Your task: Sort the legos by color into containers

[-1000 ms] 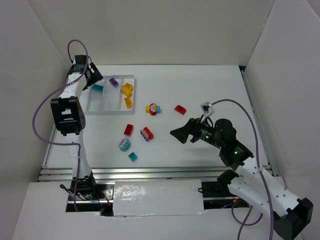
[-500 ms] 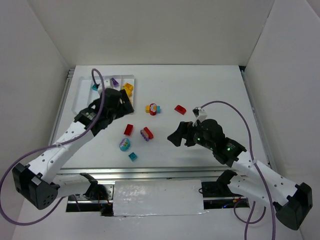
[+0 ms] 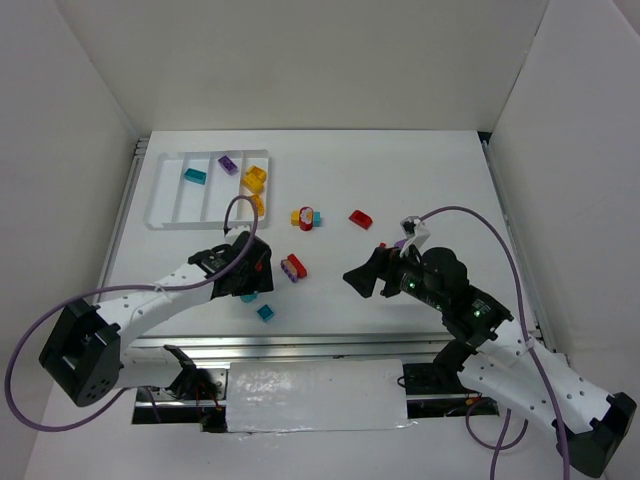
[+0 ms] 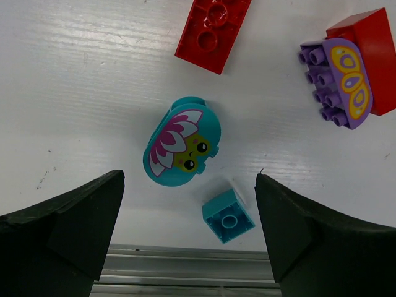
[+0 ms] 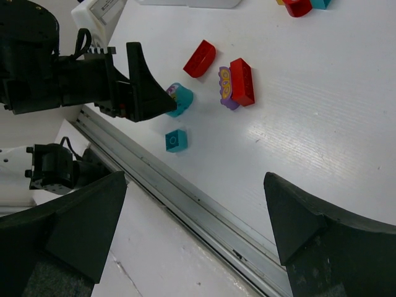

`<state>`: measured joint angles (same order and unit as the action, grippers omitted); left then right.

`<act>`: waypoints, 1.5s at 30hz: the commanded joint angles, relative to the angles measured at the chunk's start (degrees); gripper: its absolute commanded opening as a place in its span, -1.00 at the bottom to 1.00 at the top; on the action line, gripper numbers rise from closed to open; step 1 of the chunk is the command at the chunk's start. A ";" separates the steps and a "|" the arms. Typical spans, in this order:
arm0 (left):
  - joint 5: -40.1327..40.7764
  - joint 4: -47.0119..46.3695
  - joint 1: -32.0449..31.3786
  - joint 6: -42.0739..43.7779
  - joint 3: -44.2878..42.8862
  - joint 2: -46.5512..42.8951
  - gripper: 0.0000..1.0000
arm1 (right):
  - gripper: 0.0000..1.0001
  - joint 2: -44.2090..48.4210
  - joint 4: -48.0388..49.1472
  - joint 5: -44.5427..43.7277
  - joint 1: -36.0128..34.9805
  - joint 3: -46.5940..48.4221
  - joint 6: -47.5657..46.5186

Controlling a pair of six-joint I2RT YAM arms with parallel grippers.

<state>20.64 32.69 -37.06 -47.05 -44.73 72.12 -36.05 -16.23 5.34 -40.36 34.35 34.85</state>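
L tool (image 4: 189, 189) spread above frog brick (image 4: 182, 148) — R tool (image 5: 195, 182) spread.

We look straight down past the left tool (image 4: 189, 179), its two dark fingers (image 4: 68, 229) spread wide at the lower corners and touching no brick; on the white tabletop (image 4: 80, 93) between and just above their tips lies a rounded teal brick (image 4: 181, 150) printed with a pink flower and a small green face; a small square teal brick (image 4: 228, 216) sits just below it, near a metal rail (image 4: 185, 272); a red brick (image 4: 212, 28) lies at the top; a purple butterfly brick (image 4: 337, 82) touches another red block (image 4: 371, 59) at upper right.
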 commanded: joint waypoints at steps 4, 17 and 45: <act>-0.34 -6.05 0.32 -0.94 1.14 3.55 0.99 | 0.99 0.02 -0.21 1.25 -0.51 -0.51 -1.28; 1.94 -6.59 3.22 -2.35 2.45 8.66 0.64 | 0.99 0.37 -0.03 1.86 -0.42 -0.86 -1.80; 9.15 -1.04 25.26 -6.04 -18.51 8.35 -1.00 | 0.99 -0.51 1.11 2.30 -0.42 -1.21 -2.59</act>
<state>27.79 33.01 -16.95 -52.75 -57.08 74.70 -36.38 -16.67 7.09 -40.36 33.26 33.32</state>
